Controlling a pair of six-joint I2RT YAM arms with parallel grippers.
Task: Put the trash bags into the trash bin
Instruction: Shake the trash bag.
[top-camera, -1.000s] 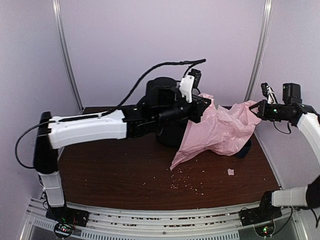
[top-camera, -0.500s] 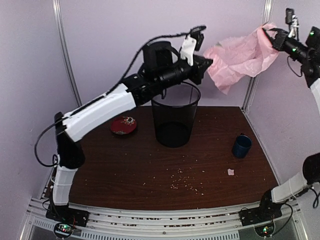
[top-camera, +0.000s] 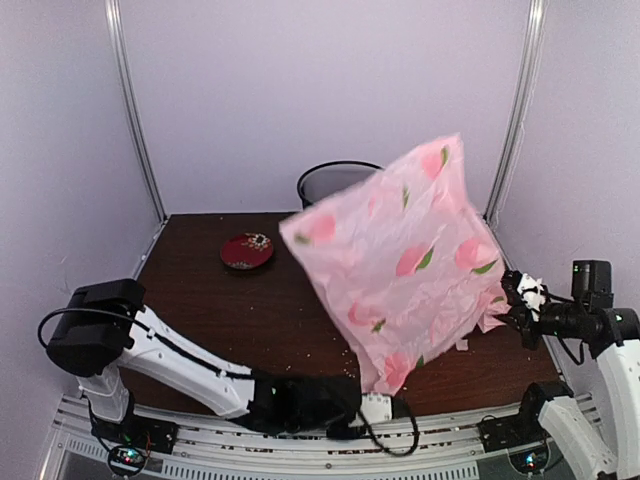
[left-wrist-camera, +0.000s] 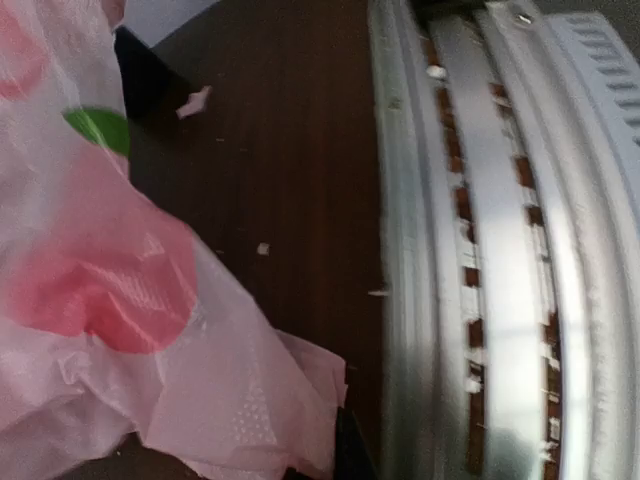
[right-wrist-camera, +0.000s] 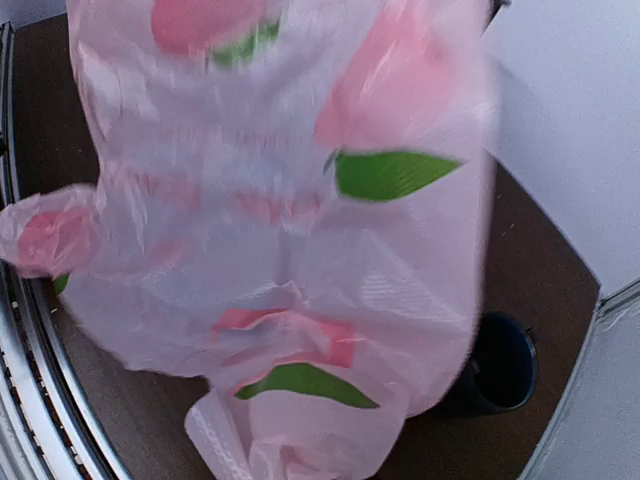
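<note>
Pink trash bag (top-camera: 400, 270) spreads slantwise from the left gripper (top-camera: 375, 407), pinched tight on its bottom corner, to the right gripper (top-camera: 516, 300) pinching its handles, with the trash bin (top-camera: 320, 192) beyond both.

Dark brown wooden table (top-camera: 220, 310), metal rail (top-camera: 440, 440) along its near edge. 1 small red dish (top-camera: 247, 250) sits at back left. Black mesh trash bin (top-camera: 330, 182) is at back center, its base hidden behind the pink trash bag (top-camera: 400, 270), so it probably stands on the tabletop. 1 dark-blue mug (right-wrist-camera: 505, 365) stands at right. Pale crumbs (top-camera: 310, 352) are scattered over the near half. 1 pale pink scrap (left-wrist-camera: 193, 100) lies near the mug side.
</note>
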